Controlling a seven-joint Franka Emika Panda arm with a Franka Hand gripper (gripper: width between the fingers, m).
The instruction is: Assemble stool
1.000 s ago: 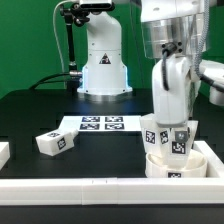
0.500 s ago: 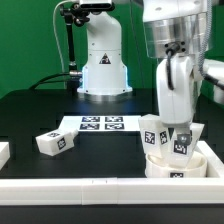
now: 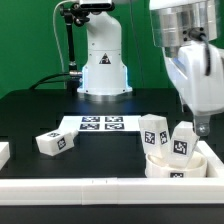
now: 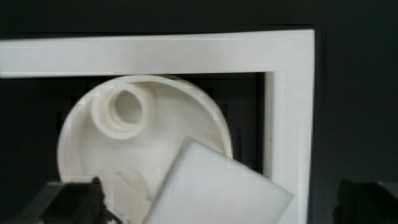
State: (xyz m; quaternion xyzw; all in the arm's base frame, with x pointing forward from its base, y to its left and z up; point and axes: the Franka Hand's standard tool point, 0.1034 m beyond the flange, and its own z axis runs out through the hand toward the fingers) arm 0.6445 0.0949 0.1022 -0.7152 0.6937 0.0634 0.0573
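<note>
The stool's round white seat (image 3: 175, 168) lies in the front corner at the exterior view's right. Two tagged white legs stand on it: one (image 3: 153, 135) towards the left and one (image 3: 182, 140) beside it, slightly tilted. My gripper (image 3: 201, 124) hangs just above and to the right of the second leg, open and holding nothing. In the wrist view the seat (image 4: 107, 140) shows a round socket (image 4: 128, 105), and a leg's top (image 4: 214, 185) sits between my widely spread fingers (image 4: 71, 200). A third leg (image 3: 55, 143) lies loose on the table at the left.
The marker board (image 3: 100, 124) lies flat mid-table. White border rails (image 3: 80, 187) run along the front and round the seat's corner (image 4: 294, 60). The white robot base (image 3: 103, 60) stands at the back. A small white piece (image 3: 4, 153) sits at the left edge.
My gripper was shut on the right-hand leg on the seat. It has opened, let the leg go and risen up and to the right. The leg stays standing.
</note>
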